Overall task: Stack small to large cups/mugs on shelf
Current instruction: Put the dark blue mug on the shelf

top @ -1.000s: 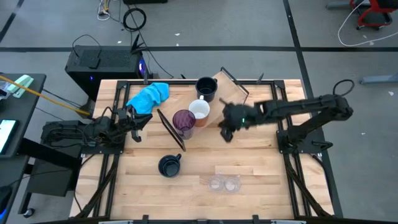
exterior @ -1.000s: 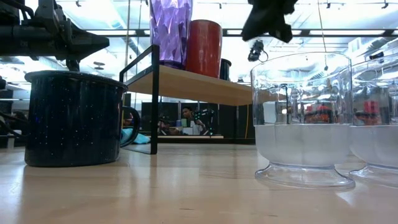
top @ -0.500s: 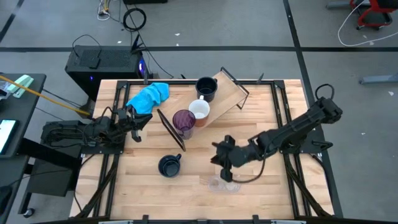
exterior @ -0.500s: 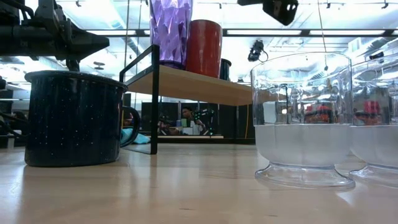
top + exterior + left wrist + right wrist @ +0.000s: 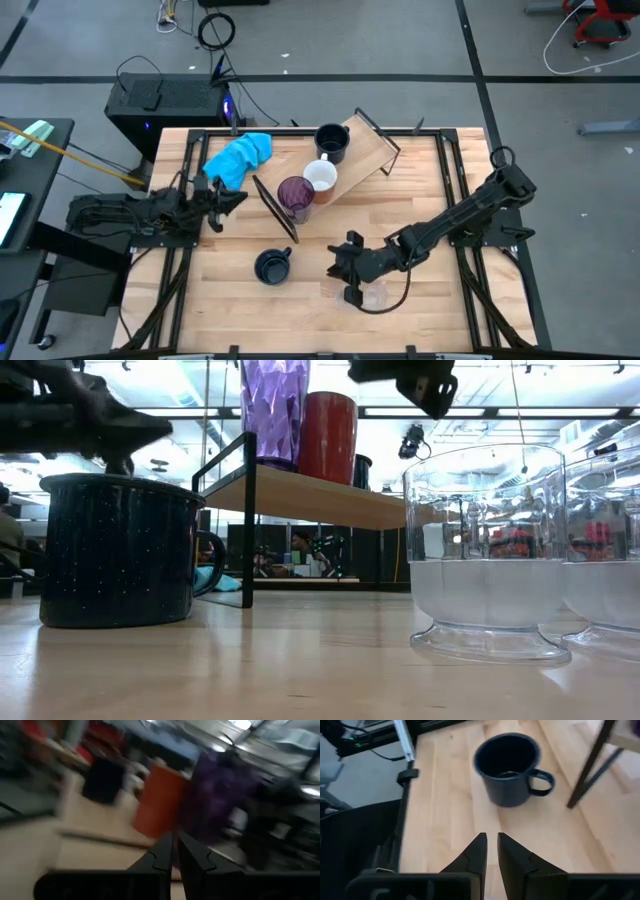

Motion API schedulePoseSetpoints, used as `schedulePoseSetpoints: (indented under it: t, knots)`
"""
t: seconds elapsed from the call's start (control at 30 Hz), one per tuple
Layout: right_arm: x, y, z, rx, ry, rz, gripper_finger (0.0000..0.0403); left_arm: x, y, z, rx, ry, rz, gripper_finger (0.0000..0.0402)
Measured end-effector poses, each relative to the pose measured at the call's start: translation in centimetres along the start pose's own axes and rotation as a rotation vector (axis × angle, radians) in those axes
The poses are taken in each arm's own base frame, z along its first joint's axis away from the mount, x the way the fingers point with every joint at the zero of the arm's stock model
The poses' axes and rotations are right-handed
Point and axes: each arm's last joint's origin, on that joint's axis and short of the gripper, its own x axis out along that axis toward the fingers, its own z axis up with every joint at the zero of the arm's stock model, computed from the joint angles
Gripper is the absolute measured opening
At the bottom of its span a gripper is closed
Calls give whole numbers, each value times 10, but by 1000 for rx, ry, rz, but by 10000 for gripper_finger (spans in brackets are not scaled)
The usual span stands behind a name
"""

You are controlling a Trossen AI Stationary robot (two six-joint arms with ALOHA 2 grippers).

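The right arm has swung away from the light wooden shelf with thin black frame ends point(image 5: 352, 150) and come down toward the near part of the plank desk point(image 5: 440, 300). Now the right gripper point(image 5: 351, 274) hangs just over the two small clear plastic cups point(image 5: 362, 295), which stand side by side near the front edge. Its two dark fingers point(image 5: 476, 856) sit almost pressed together, with only a thin gap, and they hold nothing. One dark navy mug with a handle point(image 5: 272, 265) stands on the desk just beside that gripper. On the shelf I can see the tall purple see-through tumbler point(image 5: 294, 196), the red mug point(image 5: 321, 177) touching it, and another dark navy mug point(image 5: 331, 142) farther back. The bright blue cloth point(image 5: 238, 155) lies in a heap by the far left corner. The left gripper point(image 5: 226, 200) is moving at the left side of the desk, its fingers point(image 5: 160, 855) nearly together and empty. I think the clear cups are very light and smooth, so they could slip or tip over. A good place to pinch one looks like the rim wall, gently, so the thin plastic does not crack.
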Motion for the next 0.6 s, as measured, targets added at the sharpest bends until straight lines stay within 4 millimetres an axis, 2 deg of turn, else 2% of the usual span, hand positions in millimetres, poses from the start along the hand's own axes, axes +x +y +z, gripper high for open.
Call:
schedulePoseSetpoints:
  t: [0.1,0.2,0.4,0.6]
  knots:
    - [-3,5,0,-12,-9,17,51,-1,-7,-5,-28,135,-213,33]
    - [-9,7,3,-39,-38,16,51,-1,-13,-8,-47,302,-303,26]
    - [-12,5,9,-79,-80,13,51,3,-28,-8,14,560,-314,14]
    - [-11,0,14,-103,-82,-5,51,10,-41,-16,4,748,-273,27]
